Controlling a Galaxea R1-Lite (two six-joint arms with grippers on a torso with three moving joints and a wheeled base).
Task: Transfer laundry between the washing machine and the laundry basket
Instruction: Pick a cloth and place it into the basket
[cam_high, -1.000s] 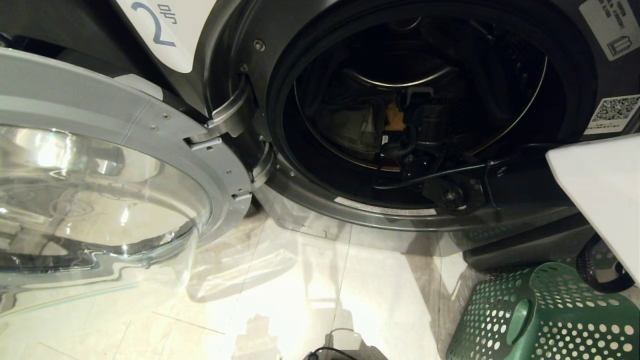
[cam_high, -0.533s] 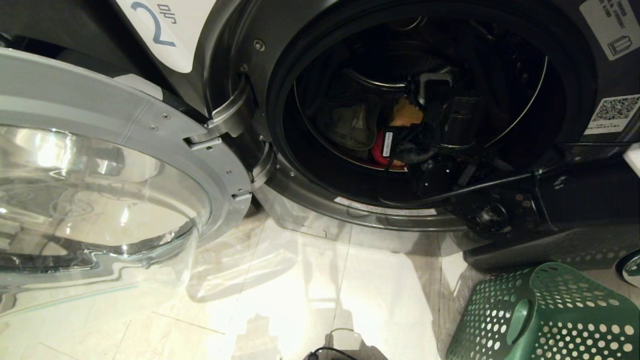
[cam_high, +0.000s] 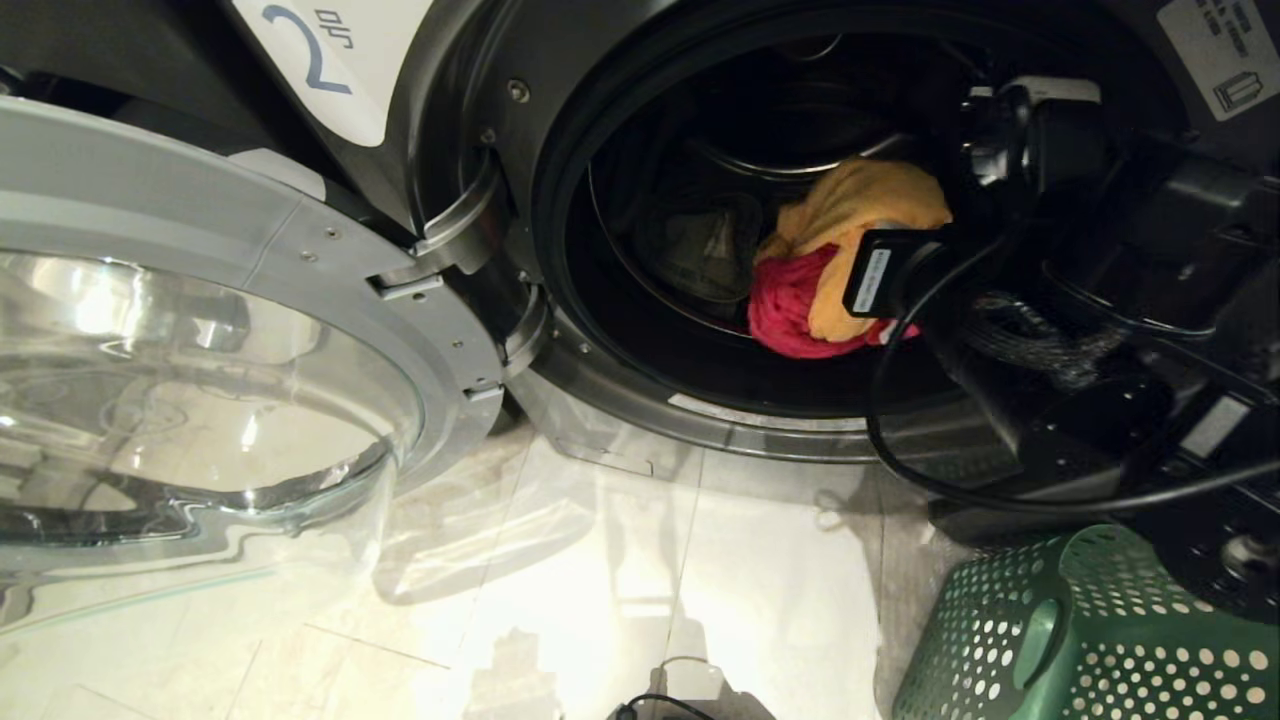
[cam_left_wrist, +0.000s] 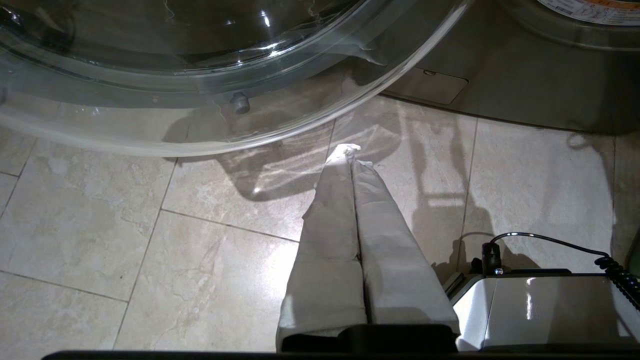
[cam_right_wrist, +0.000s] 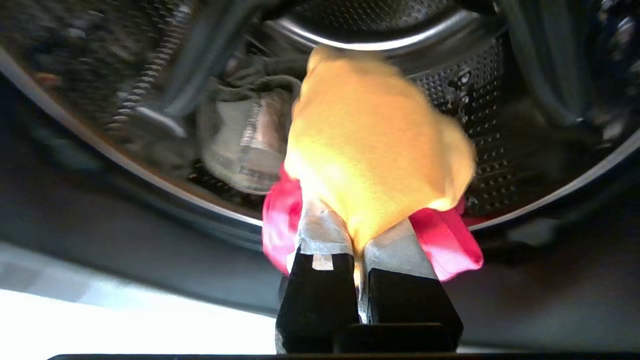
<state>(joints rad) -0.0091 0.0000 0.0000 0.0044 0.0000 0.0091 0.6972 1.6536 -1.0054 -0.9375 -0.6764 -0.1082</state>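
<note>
The washing machine (cam_high: 470, 90), marked 2, stands with its round door (cam_high: 200, 330) swung open to the left. My right gripper (cam_right_wrist: 356, 220) is shut on the laundry: a yellow-orange garment (cam_high: 850, 205) pinched between the fingers, with a red garment (cam_high: 790, 305) bunched around it, hanging at the drum mouth. Its fingertips are buried in the cloth. Grey-green jeans (cam_right_wrist: 240, 145) lie deeper in the drum. The green laundry basket (cam_high: 1100, 640) sits on the floor at lower right, below my right arm (cam_high: 1100, 300). My left gripper (cam_left_wrist: 350, 152) is shut and empty above the tiles.
The glass door bulges over the floor on the left. A dark plinth (cam_high: 1050, 490) runs under the washer beside the basket. My white base (cam_left_wrist: 540, 310) and a black cable (cam_left_wrist: 550, 240) sit at the near edge of the pale tiled floor (cam_high: 600, 580).
My right arm has drawn back from deep in the drum to its mouth, up and to the right, carrying the yellow-orange and red garments into the light. The left arm has not moved.
</note>
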